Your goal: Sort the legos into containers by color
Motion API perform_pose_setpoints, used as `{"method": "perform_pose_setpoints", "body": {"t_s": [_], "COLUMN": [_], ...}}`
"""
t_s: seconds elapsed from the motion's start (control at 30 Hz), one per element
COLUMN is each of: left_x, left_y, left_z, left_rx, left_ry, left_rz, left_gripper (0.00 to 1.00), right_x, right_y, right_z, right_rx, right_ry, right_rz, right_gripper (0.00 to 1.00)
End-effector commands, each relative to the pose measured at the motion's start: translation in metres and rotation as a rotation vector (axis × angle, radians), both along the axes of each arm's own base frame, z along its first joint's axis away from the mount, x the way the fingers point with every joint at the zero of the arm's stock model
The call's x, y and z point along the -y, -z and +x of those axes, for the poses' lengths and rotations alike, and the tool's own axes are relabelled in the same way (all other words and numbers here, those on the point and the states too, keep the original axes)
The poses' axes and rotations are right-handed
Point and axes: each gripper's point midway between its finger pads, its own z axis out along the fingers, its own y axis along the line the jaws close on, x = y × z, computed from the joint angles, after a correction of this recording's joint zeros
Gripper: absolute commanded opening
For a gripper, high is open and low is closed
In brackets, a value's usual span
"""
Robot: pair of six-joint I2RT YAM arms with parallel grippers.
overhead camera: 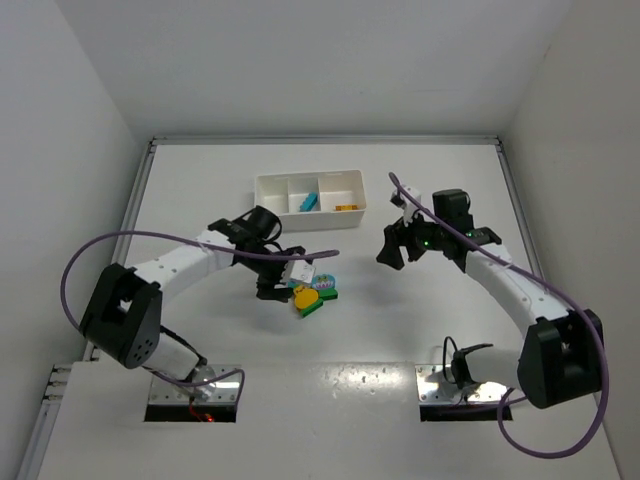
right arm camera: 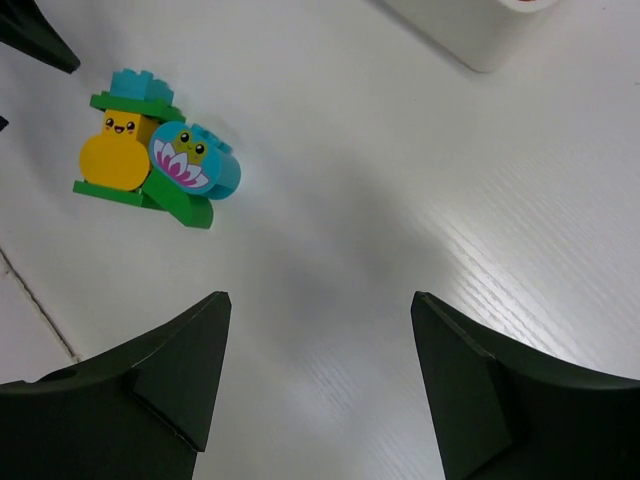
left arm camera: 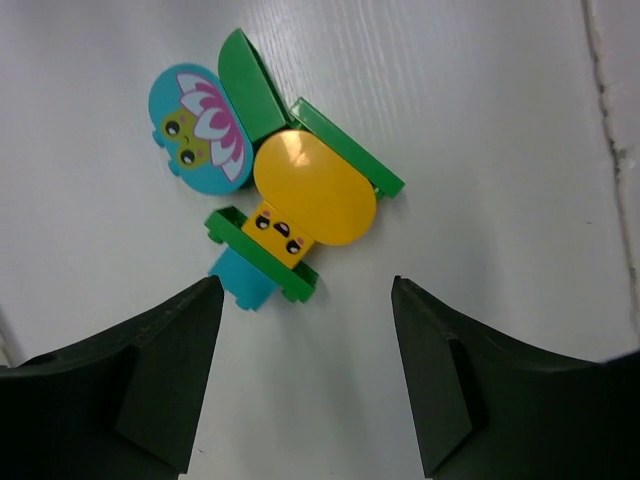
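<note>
Containers: We saw one white tray point(overhead camera: 300, 222) at the far middle of the table point(overhead camera: 200, 190), split by thin dividers into three compartments side by side.
Middle compartment: It held one cyan-blue brick point(overhead camera: 309, 202).
Right compartment: It held one yellow-orange brick point(overhead camera: 346, 208), close to the near wall.
Loose legos: The others lay in one tight pile point(overhead camera: 313, 295) on the table, nearer to us than the tray and well apart from it.
Count in the pile: We counted two cyan pieces, one yellow piece and three green parts. We could not tell whether the green parts were joined.
Looks: The flower brick point(left arm camera: 200, 130) was cyan and rounded, printed with a pink-and-white lotus and a small frog. The yellow piece point(left arm camera: 312, 195) had a smooth domed top with a little face below it. A plain cyan block point(left arm camera: 240, 280) showed from under a short green plate point(left arm camera: 228, 228). A green leaf point(left arm camera: 250, 85) and a long green plate point(left arm camera: 350, 150) touched the yellow piece.
Left gripper: The left gripper point(left arm camera: 307, 295) was spread wide with nothing between its fingers, just beside the pile at the end with the plain cyan block.
Right gripper: The right gripper point(right arm camera: 320, 300) gaped as well and held nothing. It was over bare table to the right of the pile, with the tray's corner in its view.
</note>
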Motion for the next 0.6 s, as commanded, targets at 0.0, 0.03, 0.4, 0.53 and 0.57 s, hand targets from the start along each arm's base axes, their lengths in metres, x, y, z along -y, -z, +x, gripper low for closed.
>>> {"method": "perform_pose_setpoints", "body": {"t_s": [0.0,0.03,0.4,0.53,0.57], "left_x": [0.031,0.034,0.042,0.042,0.041], "left_y": [-0.002,-0.002,0.019,0.023,0.023], "left_z": [0.018,0.02,0.006,-0.003,-0.005], "left_rx": [0.164,0.18,0.24,0.211,0.203], "left_ry": [0.192,0.212,0.406,0.462,0.462], "left_rz": [-0.104,-0.117,-0.121,-0.113,-0.11], "left_gripper": [0.74,0.74,0.62,0.53,0.53], "right_x": [0.009,0.009,0.023,0.028,0.028], "right_y": [-0.008,-0.011,-0.014,-0.014,-0.014], "right_z": [0.004,0.004,-0.005,-0.002,-0.002], "right_rx": [0.044,0.053,0.032,0.027,0.027], "right_ry": [0.026,0.026,0.096,0.121,0.121], "right_rz": [0.005,0.007,0.036,0.04,0.04], "right_gripper": [0.73,0.73,0.73,0.73,0.73]}}
